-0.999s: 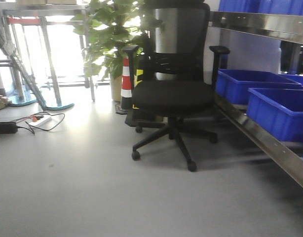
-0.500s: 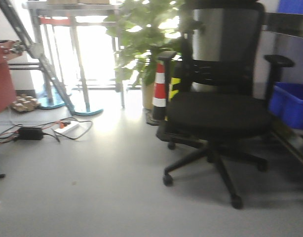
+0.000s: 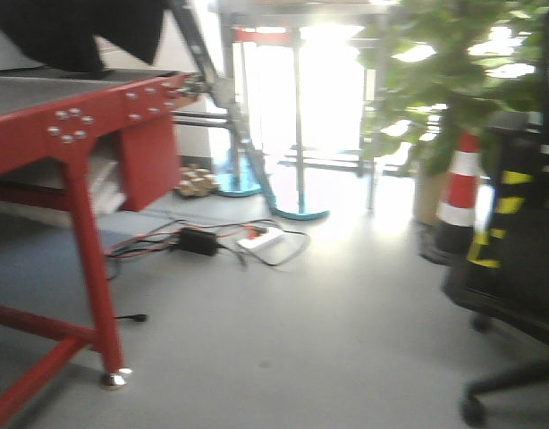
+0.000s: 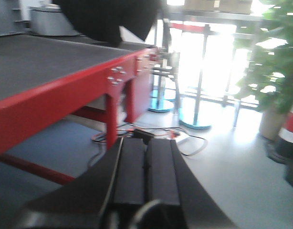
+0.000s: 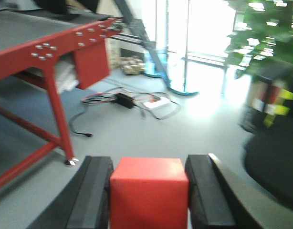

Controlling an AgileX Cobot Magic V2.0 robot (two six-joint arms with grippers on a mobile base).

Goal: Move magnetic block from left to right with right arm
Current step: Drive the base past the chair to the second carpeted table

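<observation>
In the right wrist view the magnetic block point(image 5: 149, 193), a plain red cube, sits between the two black fingers of my right gripper point(image 5: 150, 164), which is shut on it and carries it above the grey floor. In the left wrist view my left gripper point(image 4: 146, 143) is shut with its two black pads pressed together and nothing between them. Neither gripper nor the block appears in the front view.
A red-framed table point(image 3: 73, 125) with a dark top stands at the left, also seen as the table point(image 4: 65, 86) and table point(image 5: 46, 52). Cables and a power strip point(image 3: 257, 239) lie on the floor. A traffic cone point(image 3: 460, 197), a plant point(image 3: 453, 80) and a black chair point(image 3: 516, 268) are at the right.
The front view has swung left: the chair slid from the centre to the right edge, the blue bins left the view, and the red table came in at the left.
</observation>
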